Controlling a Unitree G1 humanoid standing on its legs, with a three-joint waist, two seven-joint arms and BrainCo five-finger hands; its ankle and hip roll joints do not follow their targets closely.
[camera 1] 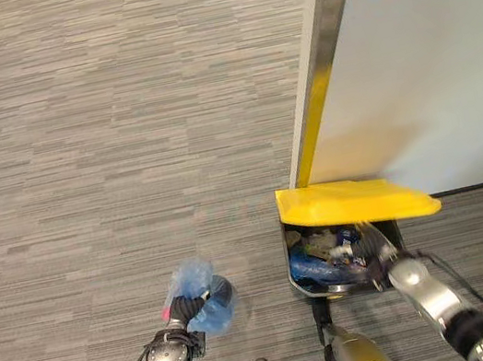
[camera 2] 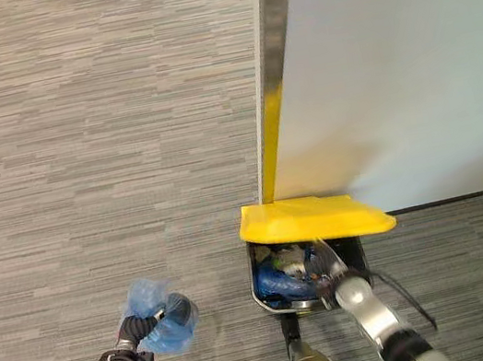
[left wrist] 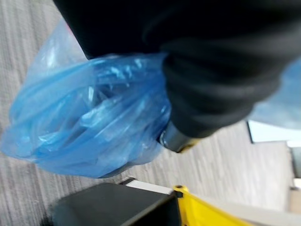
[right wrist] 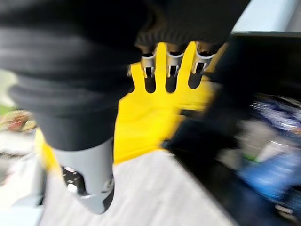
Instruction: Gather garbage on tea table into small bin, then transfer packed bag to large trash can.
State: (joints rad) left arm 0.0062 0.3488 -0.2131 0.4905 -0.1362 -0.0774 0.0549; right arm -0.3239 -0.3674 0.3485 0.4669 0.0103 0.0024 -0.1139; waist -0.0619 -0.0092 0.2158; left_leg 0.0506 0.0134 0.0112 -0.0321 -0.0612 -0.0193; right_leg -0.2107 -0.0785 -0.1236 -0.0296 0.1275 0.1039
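Crumpled blue bag [camera 1: 199, 302], bin [camera 1: 309, 286] beside

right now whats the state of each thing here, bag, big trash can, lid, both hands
blue bag: bunched, off the floor, held beside the can
large trash can: open, already holding rubbish
yellow lid: raised
left hand: curled shut on the blue bag
right hand: fingers straight against the underside of the yellow lid

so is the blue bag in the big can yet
No, the blue bag hangs from the left hand over the carpet, beside the open can, not inside it.
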